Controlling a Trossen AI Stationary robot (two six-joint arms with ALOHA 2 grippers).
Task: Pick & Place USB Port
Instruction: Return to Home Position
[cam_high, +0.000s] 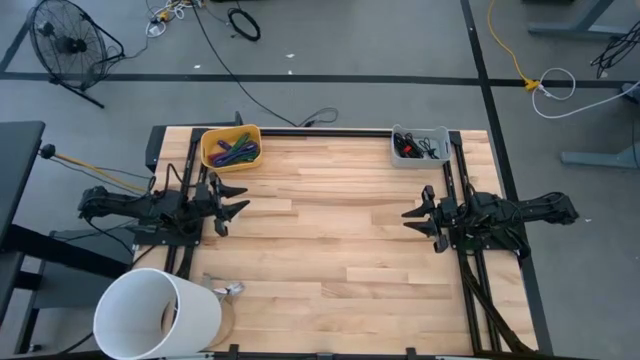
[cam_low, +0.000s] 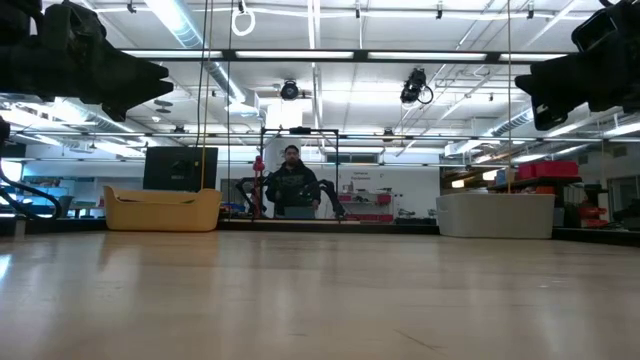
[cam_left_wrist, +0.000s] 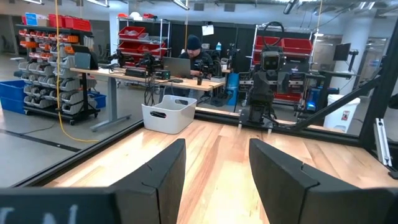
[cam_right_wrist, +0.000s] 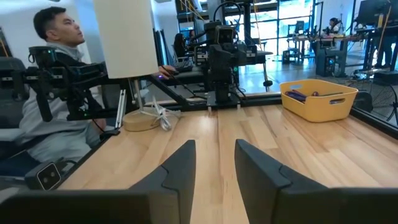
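Observation:
My left gripper (cam_high: 242, 199) hovers open over the table's left side, fingers level and pointing toward the right (cam_left_wrist: 216, 146). My right gripper (cam_high: 410, 214) hovers open over the right side and faces it (cam_right_wrist: 214, 144). Neither has anything between its fingers. A yellow bin (cam_high: 231, 147) of purple and green pieces stands on the table's far left. A pale grey bin (cam_high: 420, 145) of dark cables and parts stands at the far right. I cannot pick out a USB port in either bin.
A big white cylinder (cam_high: 155, 312) stands at the near left corner, the shade of a lamp with a round wooden base. Bare wood (cam_high: 330, 240) lies between the arms. One person (cam_right_wrist: 43, 93) sits beyond the near edge, another (cam_low: 292, 185) beyond the far edge.

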